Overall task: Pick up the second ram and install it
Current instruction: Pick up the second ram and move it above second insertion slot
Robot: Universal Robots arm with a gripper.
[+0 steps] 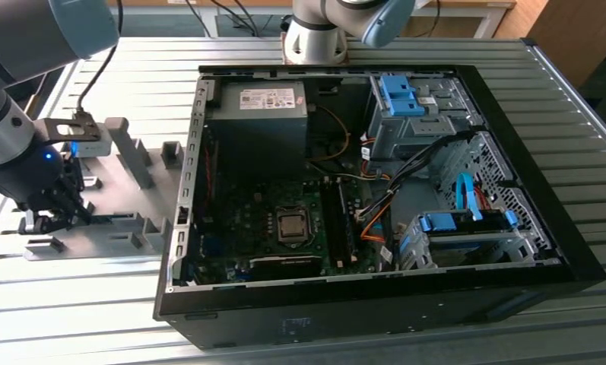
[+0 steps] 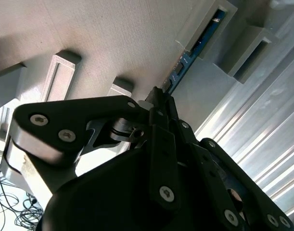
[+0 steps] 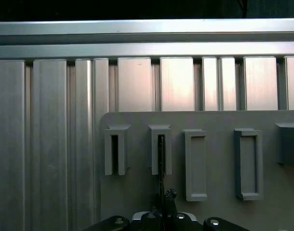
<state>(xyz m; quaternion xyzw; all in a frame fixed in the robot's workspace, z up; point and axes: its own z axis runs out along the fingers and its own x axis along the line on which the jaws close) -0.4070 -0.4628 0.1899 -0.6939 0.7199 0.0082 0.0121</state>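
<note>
- The second ram [image 2: 183, 65] stands on its long edge in a narrow grey slot holder [image 3: 160, 132]. In the first wrist view I see it edge-on, as a thin dark line down the holder's gap. I take it the holder keeps the stick upright so that its flat faces are free to be pinched.
- The gripper [image 2: 161, 98] has its black fingers [image 2: 159, 144] drawn together on the near end of the stick, one on each flat face. I read it as clamped on the stick. The far end sits inside the holder, so by my judgement nothing has been lifted out yet.
- Gripping by the faces seems sensible to me, since it leaves the bottom edge bare for whatever it has to seat into.
- The neighbouring slot holder [image 3: 117, 150] shows only a dark bare gap. Two wider rectangular frames [image 3: 197, 164] sit further along the same row.
- All of these rise from one grey fixture plate [image 1: 110, 220], which lies flat on the ribbed aluminium table [image 1: 587, 122]. That puts the parts at fixed spots just beside the work.
- In the exterior view the arm reaches down to this plate on the exterior view's left. The open computer case [image 1: 546, 251] lies on its side next to it.
- Inside are the motherboard [image 1: 252, 220] with its processor socket [image 1: 291, 226] and the long memory slots [image 1: 339, 220] alongside. I cannot tell whether any slot is filled.
</note>
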